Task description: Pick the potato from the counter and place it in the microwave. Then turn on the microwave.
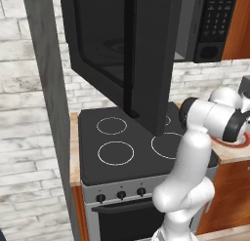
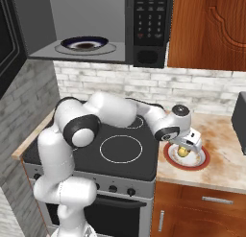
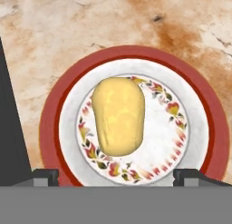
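The potato (image 3: 118,116) lies at the centre of a red-rimmed white plate (image 3: 199,128) on the counter (image 3: 68,28), and in the hand view the two fingertips (image 3: 45,177) stand wide apart at about seven and five o'clock of it, spread open with nothing between them and touching neither potato nor plate. In the right base view the gripper (image 2: 186,146) hangs just over the plate, at three o'clock of the black stovetop (image 2: 120,149). Up at twelve o'clock the microwave (image 2: 144,29) stands with its door (image 1: 105,45) swung open, and a dark-rimmed dish (image 2: 85,43) sits on its floor.
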